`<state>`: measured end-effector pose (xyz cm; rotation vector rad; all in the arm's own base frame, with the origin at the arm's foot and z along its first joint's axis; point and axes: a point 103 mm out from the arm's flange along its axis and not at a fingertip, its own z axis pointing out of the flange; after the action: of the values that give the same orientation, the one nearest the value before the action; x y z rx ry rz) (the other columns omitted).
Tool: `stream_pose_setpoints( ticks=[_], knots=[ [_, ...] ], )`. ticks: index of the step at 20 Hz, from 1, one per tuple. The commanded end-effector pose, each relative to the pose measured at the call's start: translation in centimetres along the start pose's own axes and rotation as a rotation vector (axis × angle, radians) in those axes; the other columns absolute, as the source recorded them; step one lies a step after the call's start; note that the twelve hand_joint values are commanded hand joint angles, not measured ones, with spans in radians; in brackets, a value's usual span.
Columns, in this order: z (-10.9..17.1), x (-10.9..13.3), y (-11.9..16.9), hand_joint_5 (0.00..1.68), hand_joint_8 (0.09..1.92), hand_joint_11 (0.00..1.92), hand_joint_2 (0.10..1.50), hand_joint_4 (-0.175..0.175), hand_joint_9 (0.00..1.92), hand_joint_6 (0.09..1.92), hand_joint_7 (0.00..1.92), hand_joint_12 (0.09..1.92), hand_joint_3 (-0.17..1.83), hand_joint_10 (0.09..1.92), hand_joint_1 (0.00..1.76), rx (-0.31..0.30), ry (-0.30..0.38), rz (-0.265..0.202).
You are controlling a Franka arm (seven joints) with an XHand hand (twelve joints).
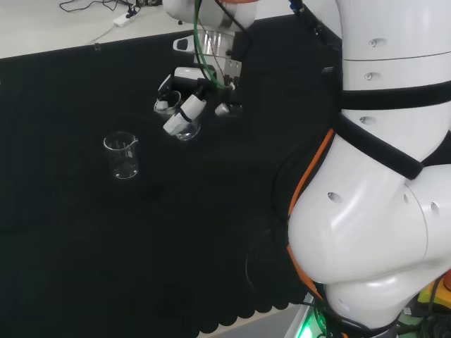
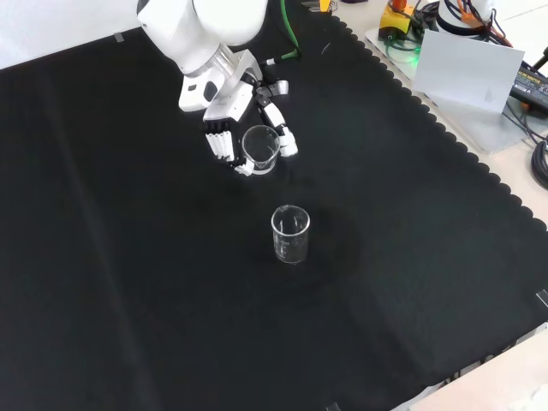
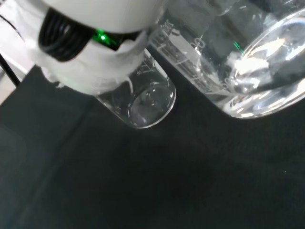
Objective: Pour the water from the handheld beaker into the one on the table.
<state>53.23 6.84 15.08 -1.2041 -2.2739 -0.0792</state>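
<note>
My hand is curled round a clear glass beaker and holds it above the cloth, tipped. In the head view the hand hangs to the right of and beyond the second beaker, which stands upright on the black cloth. In the front view that standing beaker is below and a little right of the held one, with a gap between them. The wrist view has the held beaker close up with water in its bottom, and the standing beaker partly behind a white part of the hand.
The arm's big white links take up the right of the head view. Black cloth spreads wide around the standing beaker. Beyond the cloth's scalloped right edge in the front view lie cables and a grey plate.
</note>
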Motion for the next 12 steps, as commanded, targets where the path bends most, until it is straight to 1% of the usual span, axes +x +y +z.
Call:
stream_pose_setpoints(
  ticks=[1,12],
  knots=[
    [0.2,1.2,1.2,1.05,1.12,1.15,0.61,-0.175,1.43,1.14,1.12,0.87,0.92,1.03,1.28,0.087,-0.077,0.015],
    [-0.4,3.0,2.8,1.09,1.06,1.19,0.59,-0.175,1.51,1.08,1.16,0.86,0.93,0.99,1.29,0.188,-0.249,0.056]
  ],
)
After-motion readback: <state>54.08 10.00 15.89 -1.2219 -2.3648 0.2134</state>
